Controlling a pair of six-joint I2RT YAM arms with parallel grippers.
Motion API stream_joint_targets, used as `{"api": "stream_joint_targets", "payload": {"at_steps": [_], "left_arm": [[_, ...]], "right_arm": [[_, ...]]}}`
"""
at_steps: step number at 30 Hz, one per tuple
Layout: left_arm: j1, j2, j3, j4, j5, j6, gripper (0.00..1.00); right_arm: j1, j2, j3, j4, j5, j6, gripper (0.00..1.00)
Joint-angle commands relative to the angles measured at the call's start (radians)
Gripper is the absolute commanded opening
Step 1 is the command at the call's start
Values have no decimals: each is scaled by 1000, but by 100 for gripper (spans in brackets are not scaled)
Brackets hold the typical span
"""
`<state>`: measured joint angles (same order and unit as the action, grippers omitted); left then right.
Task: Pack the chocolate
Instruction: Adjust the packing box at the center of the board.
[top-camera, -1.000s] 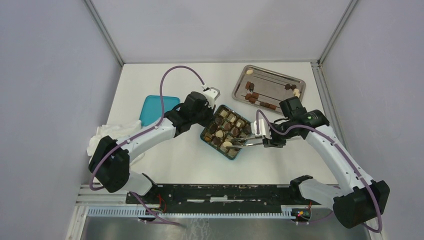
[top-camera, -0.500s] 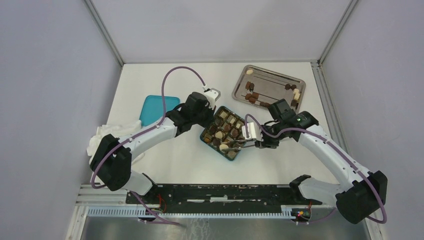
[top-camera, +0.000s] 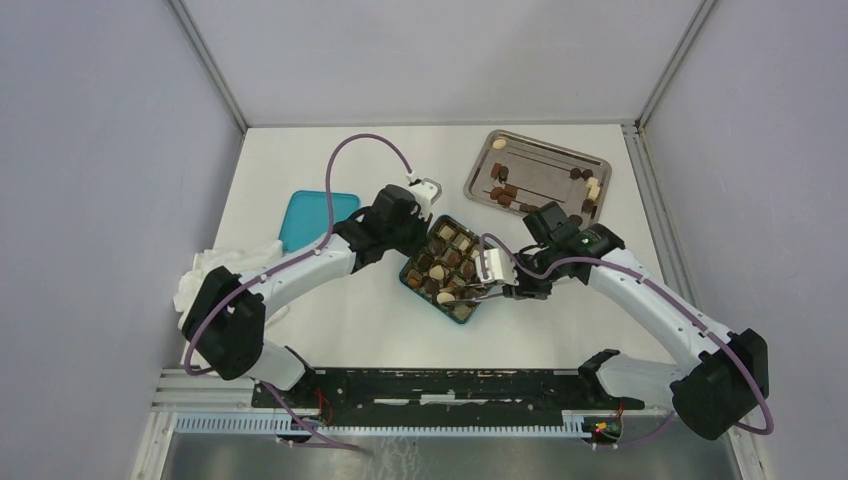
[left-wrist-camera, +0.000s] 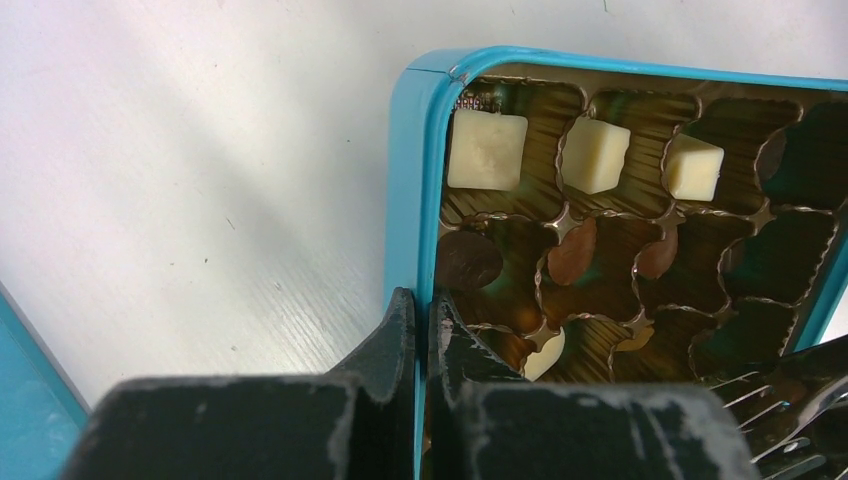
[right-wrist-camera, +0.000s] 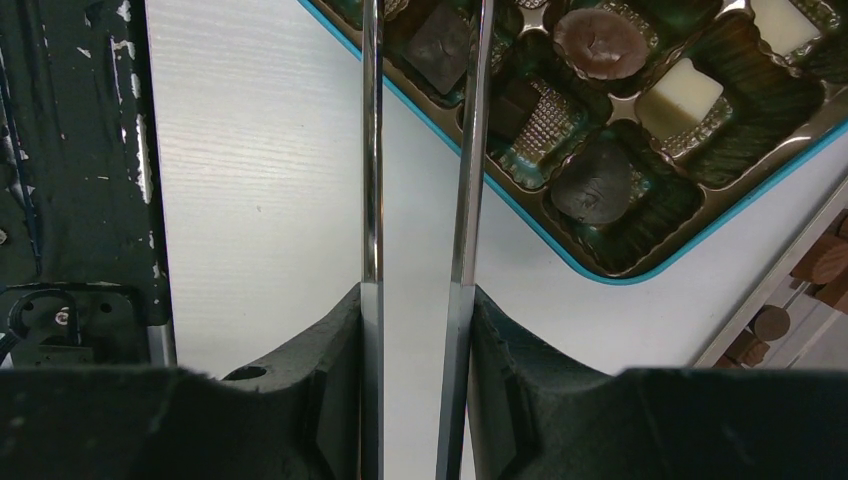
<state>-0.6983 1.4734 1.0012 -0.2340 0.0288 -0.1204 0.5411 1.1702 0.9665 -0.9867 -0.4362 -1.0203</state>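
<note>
Teal-walled, the box (left-wrist-camera: 408, 180) sat with its rim pinched in my left claw (left-wrist-camera: 422, 305), fingers closed tight at the lower middle of that wrist view. My right claw (right-wrist-camera: 418, 300) clamped the metal tweezers (right-wrist-camera: 371, 150), whose arms ran up over the box's corner. Chocolate (left-wrist-camera: 487, 150) sat in the box's cells, and more lay on the steel tray (top-camera: 472, 178) at the upper right of the overhead view.
</note>
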Motion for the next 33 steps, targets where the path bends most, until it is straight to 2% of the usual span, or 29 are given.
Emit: {"api": "stream_joint_targets", "payload": {"at_steps": [1, 7, 12, 14, 18, 20, 25, 29, 33], "left_arm": [[-4, -9, 66, 78, 35, 4, 2], [-6, -5, 69, 73, 39, 5, 2], [-6, 3, 76, 64, 44, 4, 2], [-6, 2, 77, 64, 46, 4, 2], [-6, 1, 81, 56, 41, 6, 2], [-6, 1, 85, 48, 38, 7, 2], [-6, -4, 94, 25, 13, 11, 2], [-5, 5, 111, -7, -2, 14, 2], [-6, 18, 134, -51, -7, 20, 2]], "right_arm": [[13, -1, -8, 40, 17, 23, 32], [14, -8, -4, 46, 19, 33, 46], [13, -21, 11, 61, -5, 49, 51], [14, -19, 23, 55, -19, 54, 50], [-7, -44, 59, 50, -81, 70, 39], [-58, -54, 83, 40, -139, 66, 36], [-300, -59, 139, -20, -302, 6, 35], [-466, -58, 178, -17, -314, 6, 35], [-646, 16, 232, -10, -285, 1, 35]]}}
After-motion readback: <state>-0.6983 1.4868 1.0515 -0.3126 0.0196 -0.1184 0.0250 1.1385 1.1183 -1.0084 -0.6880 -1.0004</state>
